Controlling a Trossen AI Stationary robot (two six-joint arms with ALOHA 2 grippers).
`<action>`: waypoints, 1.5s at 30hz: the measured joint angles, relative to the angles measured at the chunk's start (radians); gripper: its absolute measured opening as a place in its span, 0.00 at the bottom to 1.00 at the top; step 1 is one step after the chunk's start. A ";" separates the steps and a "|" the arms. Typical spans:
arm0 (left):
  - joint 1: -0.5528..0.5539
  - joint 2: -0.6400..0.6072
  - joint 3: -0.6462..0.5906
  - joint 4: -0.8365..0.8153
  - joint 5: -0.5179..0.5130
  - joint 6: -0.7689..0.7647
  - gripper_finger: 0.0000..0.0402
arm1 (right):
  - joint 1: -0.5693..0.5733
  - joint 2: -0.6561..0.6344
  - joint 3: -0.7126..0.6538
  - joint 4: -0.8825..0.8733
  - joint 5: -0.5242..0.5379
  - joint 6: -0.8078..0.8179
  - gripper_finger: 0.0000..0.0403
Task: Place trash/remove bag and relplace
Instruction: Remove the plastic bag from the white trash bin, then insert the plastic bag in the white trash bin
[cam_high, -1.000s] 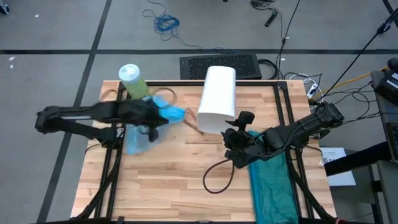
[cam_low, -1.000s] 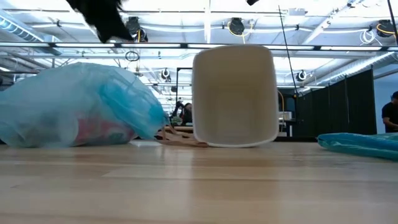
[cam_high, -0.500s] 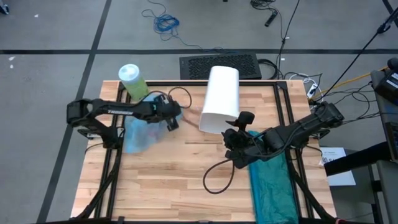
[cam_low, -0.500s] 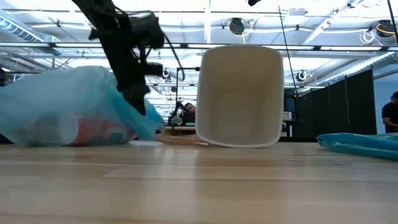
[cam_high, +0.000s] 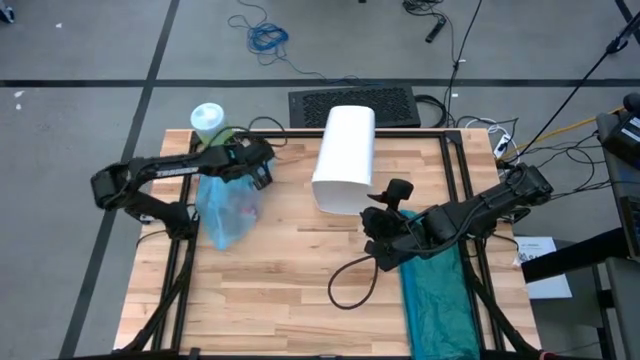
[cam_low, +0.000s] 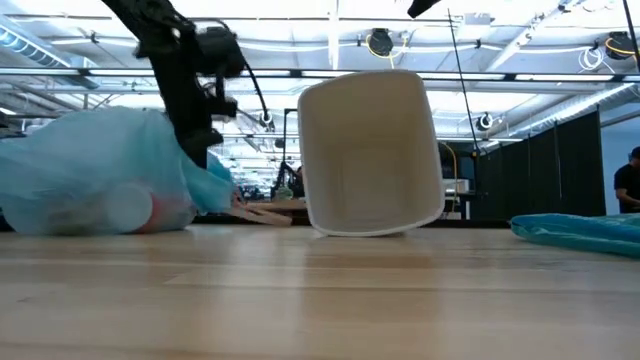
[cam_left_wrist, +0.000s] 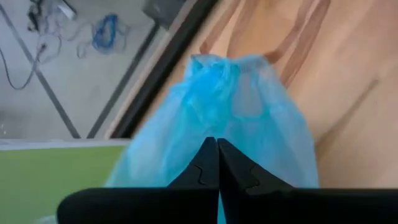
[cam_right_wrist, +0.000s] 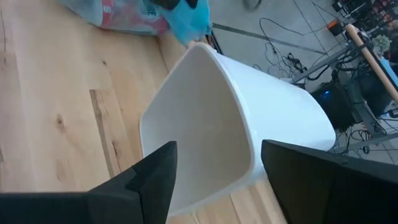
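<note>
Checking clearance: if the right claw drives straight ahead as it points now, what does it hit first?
Most likely the white wastebasket: the open right claw faces its open, empty mouth as it lies tipped on the table. Depth to the rim is unclear.

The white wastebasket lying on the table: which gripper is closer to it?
The right. The right gripper, open, sits just in front of the white wastebasket's open mouth. The left gripper, shut near the blue bag, is farther off at its side.

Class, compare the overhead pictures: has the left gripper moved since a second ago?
Yes. The left gripper, shut near the blue bag, has shifted toward the table's far edge, nearer the green bottle.
</note>
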 joint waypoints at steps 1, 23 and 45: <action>0.004 -0.027 0.000 0.005 0.000 0.001 0.00 | -0.001 0.000 0.000 0.000 0.000 0.001 0.56; 0.006 -0.542 0.000 0.199 0.419 -0.048 0.25 | -0.212 0.046 -0.008 0.056 -0.075 -0.271 0.56; -0.027 -0.545 0.000 0.271 0.568 -0.048 0.26 | -0.387 0.225 0.115 -0.006 0.030 -0.423 0.02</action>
